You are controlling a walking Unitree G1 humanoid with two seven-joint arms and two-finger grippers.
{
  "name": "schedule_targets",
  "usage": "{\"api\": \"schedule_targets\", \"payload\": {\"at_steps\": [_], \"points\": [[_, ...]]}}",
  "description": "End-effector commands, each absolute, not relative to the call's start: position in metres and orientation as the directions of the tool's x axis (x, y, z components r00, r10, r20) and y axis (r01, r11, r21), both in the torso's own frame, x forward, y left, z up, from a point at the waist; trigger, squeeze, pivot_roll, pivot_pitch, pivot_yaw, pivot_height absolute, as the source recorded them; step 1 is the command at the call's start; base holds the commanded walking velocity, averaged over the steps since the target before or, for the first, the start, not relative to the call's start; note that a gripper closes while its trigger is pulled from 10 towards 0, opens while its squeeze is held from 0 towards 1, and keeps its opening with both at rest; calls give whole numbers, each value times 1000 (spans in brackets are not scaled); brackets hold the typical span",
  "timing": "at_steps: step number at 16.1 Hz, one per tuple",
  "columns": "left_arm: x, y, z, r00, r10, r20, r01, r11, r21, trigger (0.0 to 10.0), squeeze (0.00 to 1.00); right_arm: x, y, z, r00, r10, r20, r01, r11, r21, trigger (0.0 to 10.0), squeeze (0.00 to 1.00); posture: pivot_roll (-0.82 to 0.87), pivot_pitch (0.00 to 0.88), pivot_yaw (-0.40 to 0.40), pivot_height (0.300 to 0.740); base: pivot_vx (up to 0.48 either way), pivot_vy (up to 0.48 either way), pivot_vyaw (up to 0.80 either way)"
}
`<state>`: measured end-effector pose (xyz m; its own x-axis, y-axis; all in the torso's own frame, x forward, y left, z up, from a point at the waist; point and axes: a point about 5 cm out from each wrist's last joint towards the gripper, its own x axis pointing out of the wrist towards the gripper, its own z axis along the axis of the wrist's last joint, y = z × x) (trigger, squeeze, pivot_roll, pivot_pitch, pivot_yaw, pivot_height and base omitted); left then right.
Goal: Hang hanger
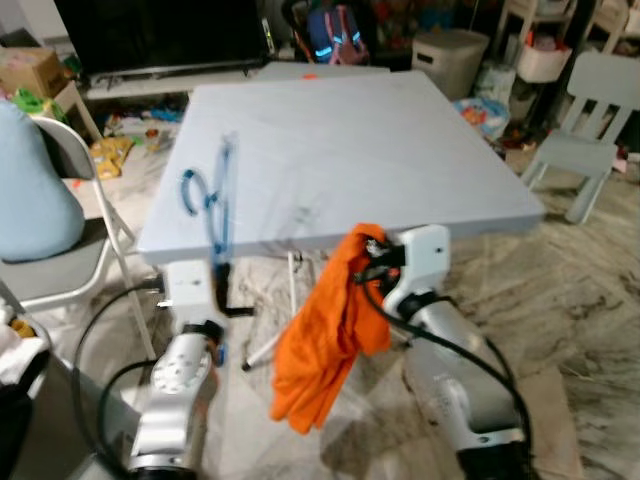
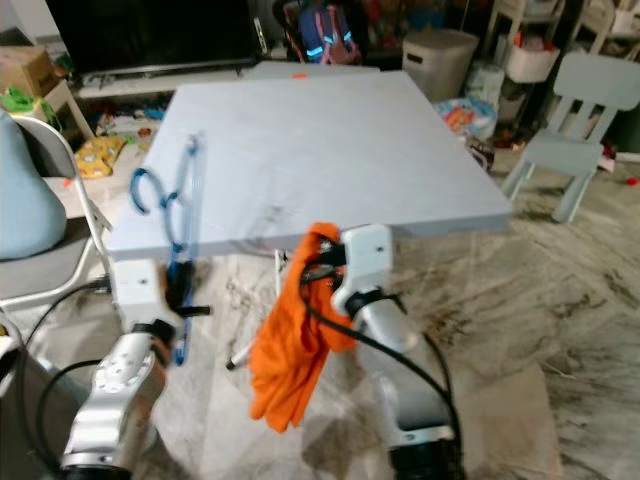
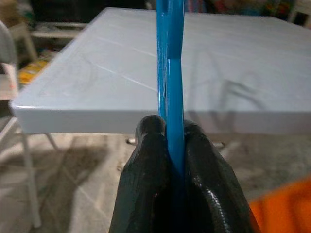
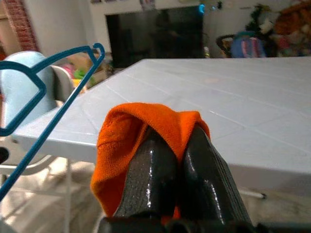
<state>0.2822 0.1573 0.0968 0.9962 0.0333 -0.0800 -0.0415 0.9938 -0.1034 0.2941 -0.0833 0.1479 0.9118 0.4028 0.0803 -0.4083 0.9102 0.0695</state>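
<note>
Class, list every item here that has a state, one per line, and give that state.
Blue hanger: held upright, clamped in the left gripper.
Orange garment: off the hanger, bunched, dangling from the right gripper.
Left gripper: jaws shut on the hanger.
Right gripper: jaws shut on the garment.
White table: bare top.

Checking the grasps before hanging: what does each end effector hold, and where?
Left end effector pinches the blue hanger by one thin bar; right end effector grips the orange cloth at a bunched fold.

A thin blue hanger (image 1: 213, 200) stands upright before the desk (image 1: 400, 140) edge; an orange cloth (image 1: 325, 335) hangs crumpled beside it.
</note>
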Motion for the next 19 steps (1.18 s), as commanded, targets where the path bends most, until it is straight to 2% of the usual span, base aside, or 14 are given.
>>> {"api": "schedule_targets", "payload": {"at_steps": [1, 12, 17, 19], "points": [[284, 158, 103, 998, 46, -51, -51, 994, -98, 10000, 0, 295, -85, 155, 908, 405, 107, -412, 910, 56, 10000, 0, -78, 2, 52, 740, 0, 0, 0], [283, 159, 104, 999, 40, -31, -44, 992, -119, 10000, 0, 295, -83, 156, 902, 418, 107, -425, 904, 52, 10000, 0, -79, 0, 45, 740, 0, 0, 0], [285, 165, 137, 991, 72, 110, -63, 995, -84, 10000, 0, 296, -83, 192, 878, 415, 239, -427, 904, -2, 10000, 0, -73, 1, 45, 740, 321, 0, 0], [285, 164, 140, 991, 66, 116, -56, 995, -85, 10000, 0, 298, -84, 196, 876, 412, 250, -424, 905, -6, 10000, 0, -68, 1, 45, 740, 390, 0, 0]]}}
